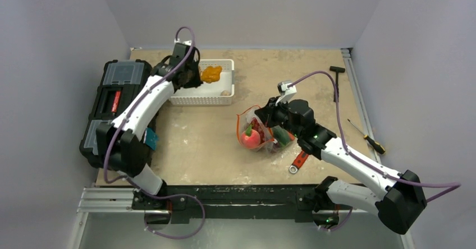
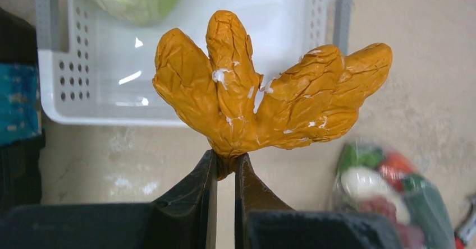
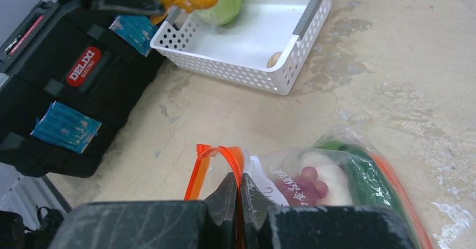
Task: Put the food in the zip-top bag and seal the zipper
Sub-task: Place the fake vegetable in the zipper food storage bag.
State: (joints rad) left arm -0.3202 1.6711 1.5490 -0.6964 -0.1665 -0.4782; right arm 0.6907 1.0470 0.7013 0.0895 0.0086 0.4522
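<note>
My left gripper [image 2: 225,162] is shut on the stem end of an orange, lobed piece of toy food [image 2: 252,103], which hangs above the white basket. My right gripper [image 3: 238,179] is shut on the orange-red zipper [image 3: 219,148], holding up the mouth of the clear zip-top bag [image 3: 359,170] in mid-table [image 1: 275,143]. Inside the bag I see a pink peach [image 1: 251,138], dark red grapes [image 3: 307,180], a white radish [image 3: 331,176] and a green piece [image 3: 367,184].
The white slotted basket [image 1: 202,95] holds a green cabbage [image 3: 224,5] and a small tan piece [image 3: 274,59]. A black toolbox [image 1: 112,103] lines the left edge. A red-handled wrench [image 1: 298,162] lies near the bag. A screwdriver [image 1: 367,137] and a black T-handle tool [image 1: 337,69] lie at the right.
</note>
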